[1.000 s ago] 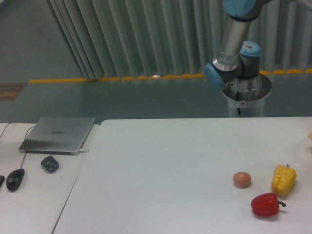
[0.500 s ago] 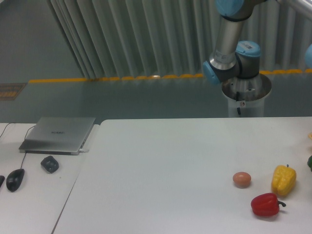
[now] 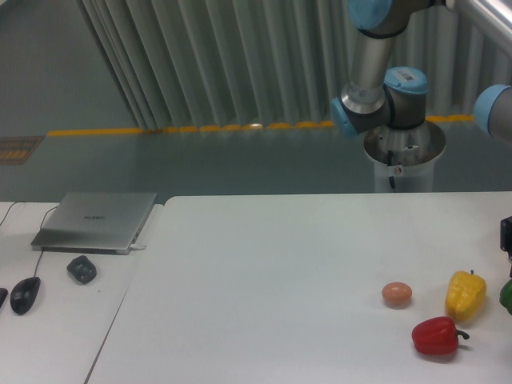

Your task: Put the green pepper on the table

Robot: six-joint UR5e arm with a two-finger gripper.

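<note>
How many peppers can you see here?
3: yellow pepper and red pepper on the table; green pepper partly cut off at the right edge.

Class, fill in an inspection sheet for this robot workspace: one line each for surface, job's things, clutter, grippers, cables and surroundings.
Surface: large white table, mostly bare, things grouped near its right edge.
Job's things: green pepper, only a sliver showing at the right frame edge, below a dark part; whether it touches the table cannot be told.
Clutter: yellow pepper, red pepper, brownish egg-like object; on the side desk a silver laptop, black mouse, small dark object.
Grippers: fingers out of frame; state cannot be told.
Cables: mouse cable running toward the laptop.
Surroundings: robot arm on a pedestal, ribbed wall, yellow floor line.
</note>
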